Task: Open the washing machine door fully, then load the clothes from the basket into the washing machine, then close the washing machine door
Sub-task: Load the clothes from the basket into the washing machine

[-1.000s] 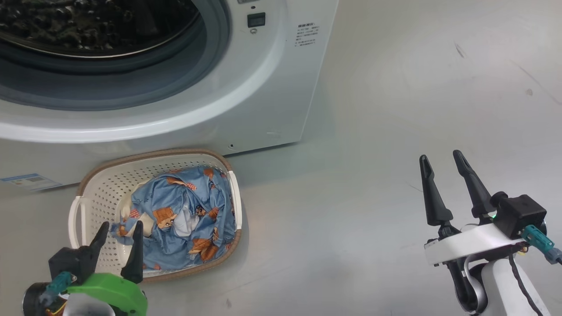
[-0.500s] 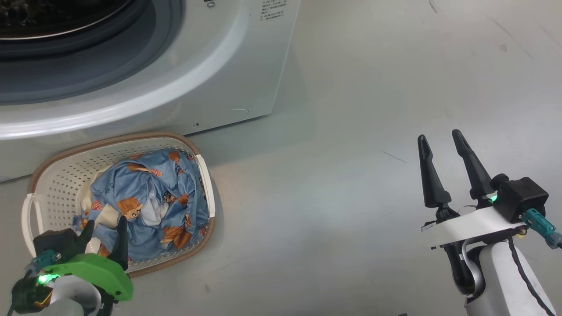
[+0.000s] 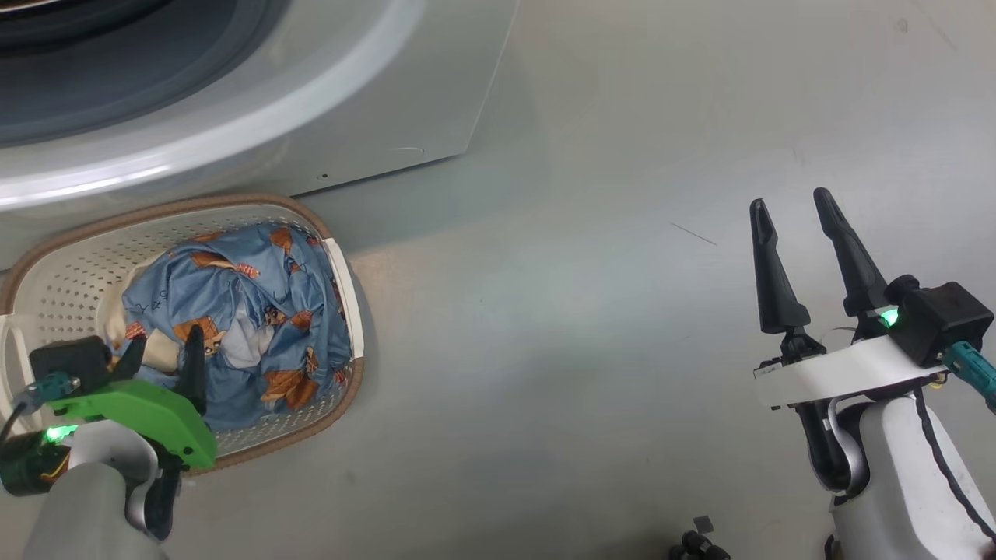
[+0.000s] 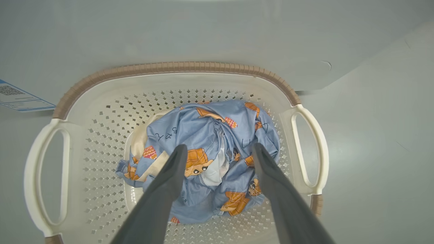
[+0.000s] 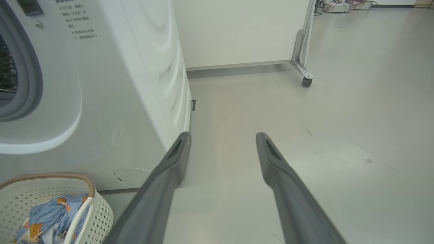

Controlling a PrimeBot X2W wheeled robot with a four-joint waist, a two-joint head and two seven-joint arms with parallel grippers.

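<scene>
left gripper above the clothes

left gripper [image 4: 218, 149] is open, fingers spread over the clothes [image 4: 206, 125]; contact i cannot tell. clothes lie bunched in the basket [image 4: 176, 66], nearer its right handle. basket stands on the floor [image 3: 583, 311] just in front of the washing machine [image 3: 350, 101]. right gripper [image 3: 790, 201] open, empty, well apart.

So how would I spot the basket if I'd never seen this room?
Find the big white washing machine. On the floor right in front of it sits a small cream basket full of tiny holes. It has a brown woven-look rim, two loop handles, and blue clothes with orange cartoon pictures heaped inside.
</scene>
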